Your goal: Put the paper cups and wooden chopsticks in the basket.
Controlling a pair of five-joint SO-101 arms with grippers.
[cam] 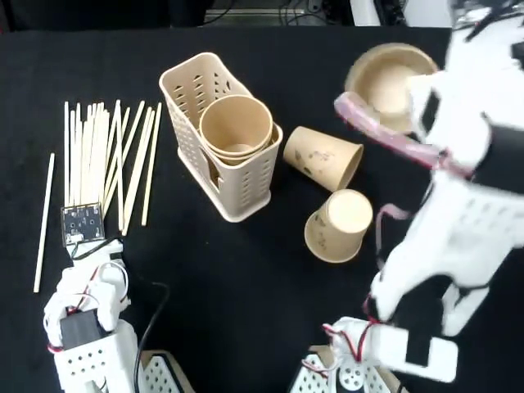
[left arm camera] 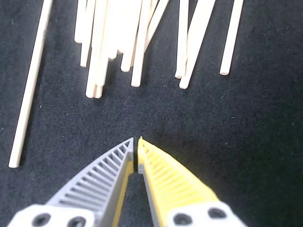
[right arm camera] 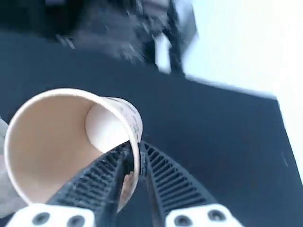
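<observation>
A cream slotted basket [cam: 214, 168] stands mid-table with paper cups [cam: 236, 124] nested in it. Two more paper cups are to its right, one [cam: 323, 157] on its side near the basket and another [cam: 338, 225] standing closer to the front. My right gripper [right arm camera: 135, 152] is shut on the rim of a further paper cup [right arm camera: 57, 142], held up in the air at the back right [cam: 391, 75]. Several wooden chopsticks [cam: 106, 155] lie in a loose row at the left. My left gripper [left arm camera: 137, 143] is shut and holds nothing, just short of the chopsticks' near ends [left arm camera: 137, 61].
One stray chopstick [cam: 43, 221] lies apart at the far left of the black table [cam: 246, 311]. The right arm's white body [cam: 458, 221] rises over the right side. Cables and the arm bases sit along the front edge.
</observation>
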